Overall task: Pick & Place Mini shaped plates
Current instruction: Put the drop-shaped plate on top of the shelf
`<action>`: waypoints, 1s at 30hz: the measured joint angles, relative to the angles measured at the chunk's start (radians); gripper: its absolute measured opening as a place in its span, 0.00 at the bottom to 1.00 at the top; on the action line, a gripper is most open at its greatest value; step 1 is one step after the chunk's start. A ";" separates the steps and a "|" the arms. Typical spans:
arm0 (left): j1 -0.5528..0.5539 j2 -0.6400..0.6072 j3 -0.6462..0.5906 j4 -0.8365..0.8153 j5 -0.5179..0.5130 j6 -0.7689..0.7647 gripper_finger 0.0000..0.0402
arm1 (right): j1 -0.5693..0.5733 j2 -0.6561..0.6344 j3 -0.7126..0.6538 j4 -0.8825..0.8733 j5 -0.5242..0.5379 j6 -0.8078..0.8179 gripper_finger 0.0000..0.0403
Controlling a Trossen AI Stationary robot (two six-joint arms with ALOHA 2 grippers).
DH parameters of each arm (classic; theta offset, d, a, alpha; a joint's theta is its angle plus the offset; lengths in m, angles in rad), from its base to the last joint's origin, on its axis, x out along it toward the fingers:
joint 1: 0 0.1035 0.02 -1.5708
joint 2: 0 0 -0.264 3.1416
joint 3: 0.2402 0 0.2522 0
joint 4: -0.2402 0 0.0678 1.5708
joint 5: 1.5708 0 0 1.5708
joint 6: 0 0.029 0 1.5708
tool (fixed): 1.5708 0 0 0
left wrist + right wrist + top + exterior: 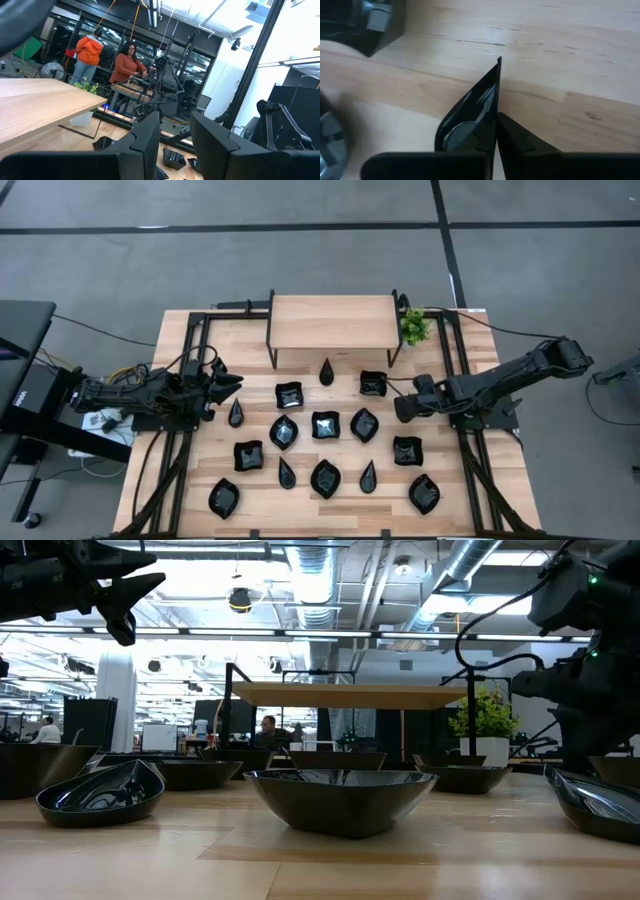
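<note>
Plates (325, 425), glossy black squares, leaves and teardrops, lie scattered over the middle of the worktop (470, 510), in front of a wooden shelf (333, 323) with a green plant (414, 326) at its right end. Right hand (400, 411) is low over the worktop's right side, between a square plate (373, 383) and a leaf plate (364, 424); the right wrist view shows its fingers clenched on the thin rim of one black plate (470, 117), tilted up on edge above the wood. Left hand (236, 381) hangs raised at the left side, near a teardrop plate (235, 414), its fingers (148, 137) parted and grasping nothing. Two people stand in the room beyond.
</note>
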 joint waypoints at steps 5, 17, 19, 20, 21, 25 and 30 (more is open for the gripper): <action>0.000 0.000 0.000 0.000 0.000 0.003 0.28 | 0.000 -0.046 0.027 -0.020 0.000 -0.046 0.02; 0.000 0.000 0.000 0.007 0.000 0.003 0.28 | -0.025 -0.169 0.195 -0.027 0.058 -0.252 0.02; 0.000 0.000 0.000 0.008 0.000 0.003 0.28 | -0.050 -0.185 0.243 -0.018 0.079 -0.327 0.03; 0.000 0.000 0.000 0.008 0.000 0.003 0.28 | -0.068 -0.190 0.269 -0.012 0.087 -0.370 0.03; 0.000 0.000 0.000 0.008 0.000 0.003 0.28 | -0.089 -0.194 0.297 -0.007 0.096 -0.416 0.02; 0.000 0.000 0.000 0.013 0.000 0.003 0.28 | -0.200 -0.190 0.409 0.020 0.105 -0.627 0.02; 0.000 0.000 0.000 0.015 0.000 0.003 0.28 | -0.394 -0.146 0.546 0.042 0.013 -0.891 0.02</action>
